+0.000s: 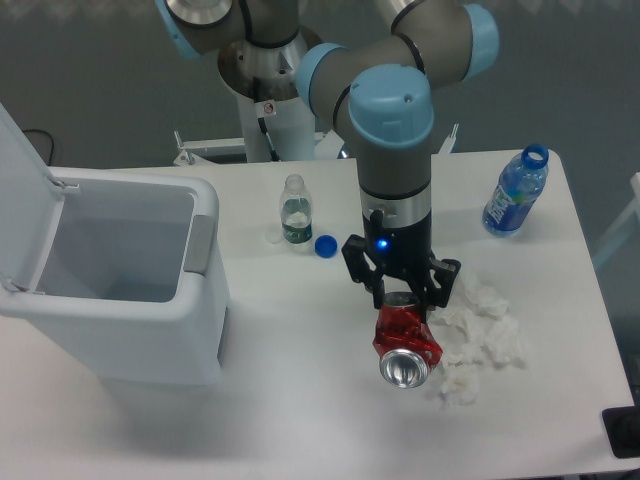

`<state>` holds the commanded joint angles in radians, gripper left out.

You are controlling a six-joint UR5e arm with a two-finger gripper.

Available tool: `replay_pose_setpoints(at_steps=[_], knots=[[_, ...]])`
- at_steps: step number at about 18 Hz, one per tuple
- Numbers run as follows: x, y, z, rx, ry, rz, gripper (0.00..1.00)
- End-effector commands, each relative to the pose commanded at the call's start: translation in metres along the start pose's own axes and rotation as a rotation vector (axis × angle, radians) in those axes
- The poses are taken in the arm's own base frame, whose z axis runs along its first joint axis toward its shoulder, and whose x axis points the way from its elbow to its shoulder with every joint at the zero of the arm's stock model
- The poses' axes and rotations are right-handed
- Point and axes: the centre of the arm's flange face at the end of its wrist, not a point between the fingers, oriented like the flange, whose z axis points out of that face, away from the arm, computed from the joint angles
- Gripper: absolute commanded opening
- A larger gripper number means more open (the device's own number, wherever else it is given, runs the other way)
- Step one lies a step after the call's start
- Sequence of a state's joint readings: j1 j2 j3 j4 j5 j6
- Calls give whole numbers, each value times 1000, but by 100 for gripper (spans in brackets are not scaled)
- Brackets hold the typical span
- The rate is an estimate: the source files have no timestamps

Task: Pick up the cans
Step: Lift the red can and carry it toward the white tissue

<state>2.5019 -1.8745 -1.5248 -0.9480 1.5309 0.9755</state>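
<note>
Claw (pixel 402 296) clamped on can (pixel 406 345) upper end. Dented body held off-centre; lift best made slowly, vertically, clear of tissue (pixel 480 330).

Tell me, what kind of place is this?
Probably a robotics lab or test bench, not a home: a robot arm's gripper works over a plain white table, where a red can, bottles and a white bin look staged for sorting trash.

The end effector (pixel 401 290) covers the upper end of the red can (pixel 406 343), hiding where its fingers meet the metal. The arm's upper joints run off the top edge; the white bin (pixel 120 290) is cropped at left.
</note>
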Motion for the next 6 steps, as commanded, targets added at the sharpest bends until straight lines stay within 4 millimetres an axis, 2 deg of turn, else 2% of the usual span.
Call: replay_pose_setpoints(at_steps=[6], knots=[[-1,5,-4,2,-3,8,62]])
